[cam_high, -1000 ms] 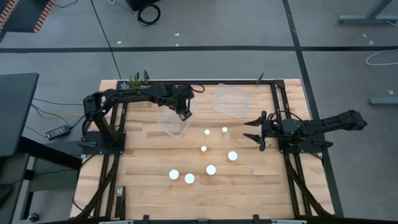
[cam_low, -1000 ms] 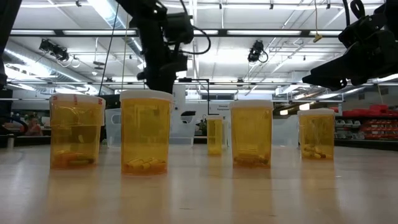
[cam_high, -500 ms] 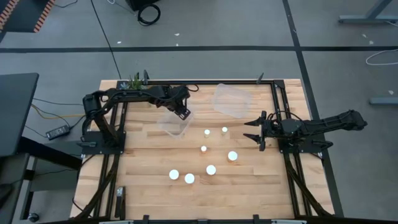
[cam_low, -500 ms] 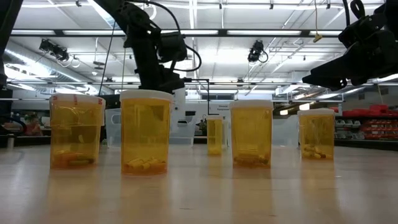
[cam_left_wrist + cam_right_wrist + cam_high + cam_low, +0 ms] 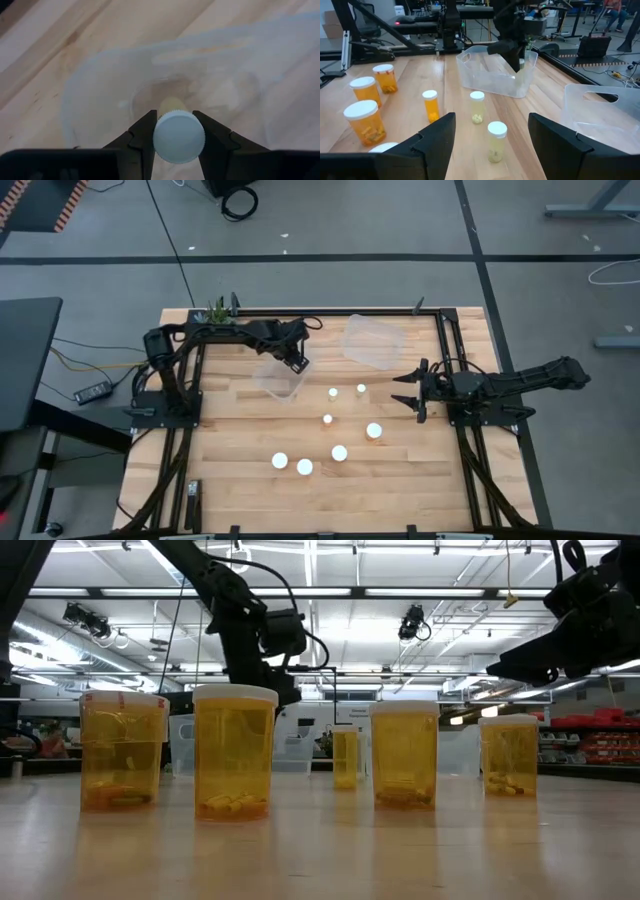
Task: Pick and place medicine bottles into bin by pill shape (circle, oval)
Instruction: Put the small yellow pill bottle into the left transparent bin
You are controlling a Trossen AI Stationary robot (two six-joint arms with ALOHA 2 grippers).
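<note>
My left gripper (image 5: pixel 293 360) is shut on a white-capped medicine bottle (image 5: pixel 179 137) down inside the left clear bin (image 5: pixel 272 383), whose wall shows in the left wrist view (image 5: pixel 90 85). Several more white-capped amber bottles stand upright on their bases on the wooden table, among them ones at the middle (image 5: pixel 333 392) (image 5: pixel 374 430) and toward the near edge (image 5: pixel 280 461). In the low view they show as amber bodies (image 5: pixel 235 752) (image 5: pixel 404 753). My right gripper (image 5: pixel 410 390) is open and empty at the table's right, facing the bottles (image 5: pixel 496 141). My left gripper pinches the bottle's white cap by its sides (image 5: pixel 159 137) between its two fingers. The fingers point down from above. The bottle hangs upright below them, inside the bin.
A second clear bin (image 5: pixel 375 342) lies at the far middle of the table. A green potted plant (image 5: pixel 218 308) stands at the far left corner. Black frame rails run along the table's left and right sides. Bare wood lies along the near edge.
My left gripper, still shut on the bottle, has come down into the left clear bin and moved slightly toward the far edge. The bottle stays upright in its hold.
</note>
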